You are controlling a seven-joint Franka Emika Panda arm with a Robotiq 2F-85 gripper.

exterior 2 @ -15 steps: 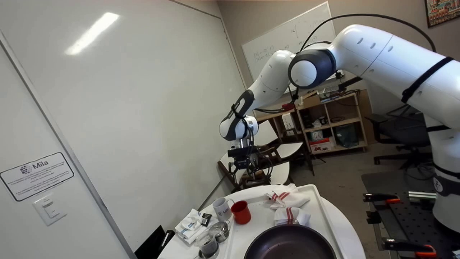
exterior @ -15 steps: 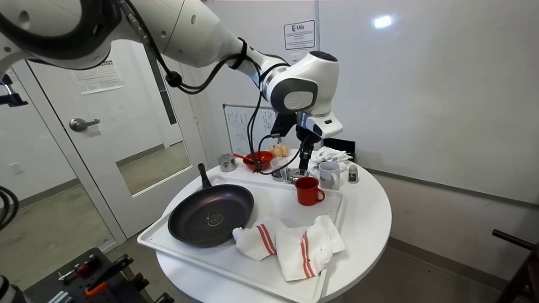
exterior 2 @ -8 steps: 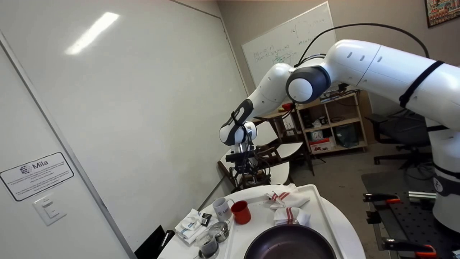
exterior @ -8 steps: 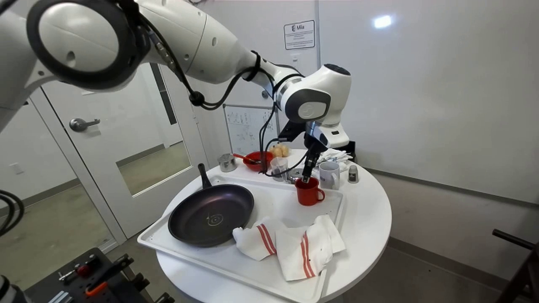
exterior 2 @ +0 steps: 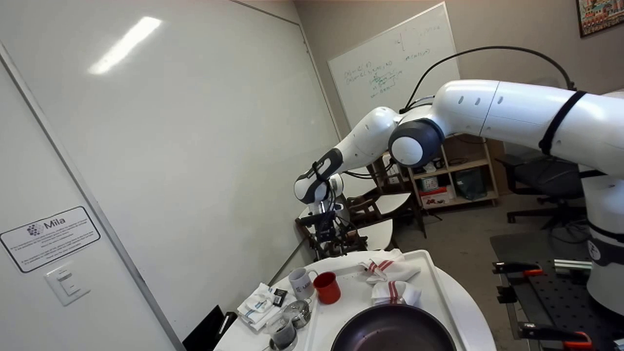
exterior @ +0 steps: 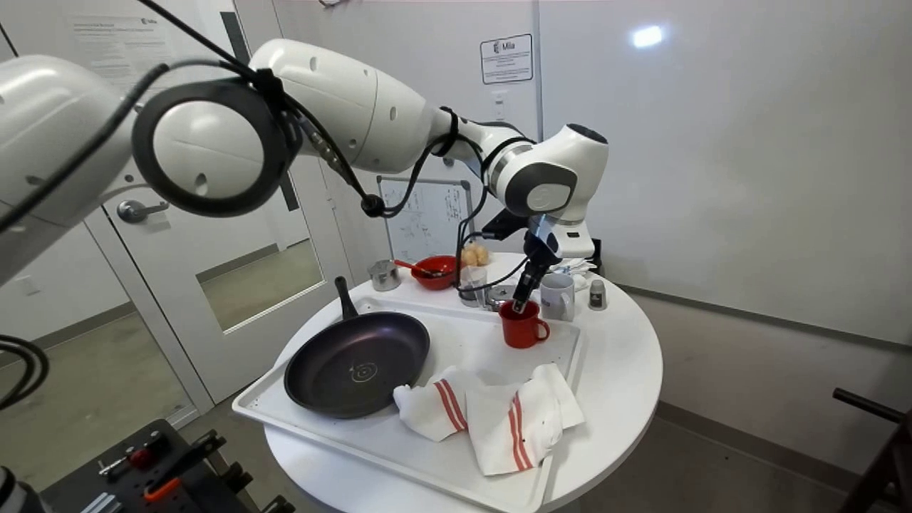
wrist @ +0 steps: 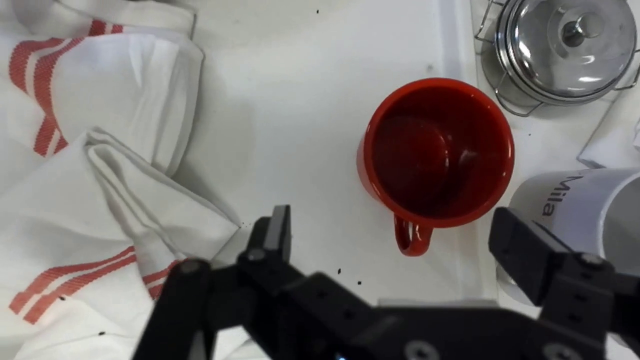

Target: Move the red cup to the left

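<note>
Jaws spread wide in the wrist view, I likely mean to straddle the red cup (wrist: 437, 155), whose handle (wrist: 415, 247) points toward me. In an exterior view it stands upright on the white tray (exterior: 467, 342), long axis vertical. In an exterior view the pale mug (exterior 2: 300, 286) just beside it probably leaves me little room.

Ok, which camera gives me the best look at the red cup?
The wrist view: the red cup appears large and uncovered, its inside and handle showing. Both exterior views show it smaller; in an exterior view, the pincer partly covers it.
</note>
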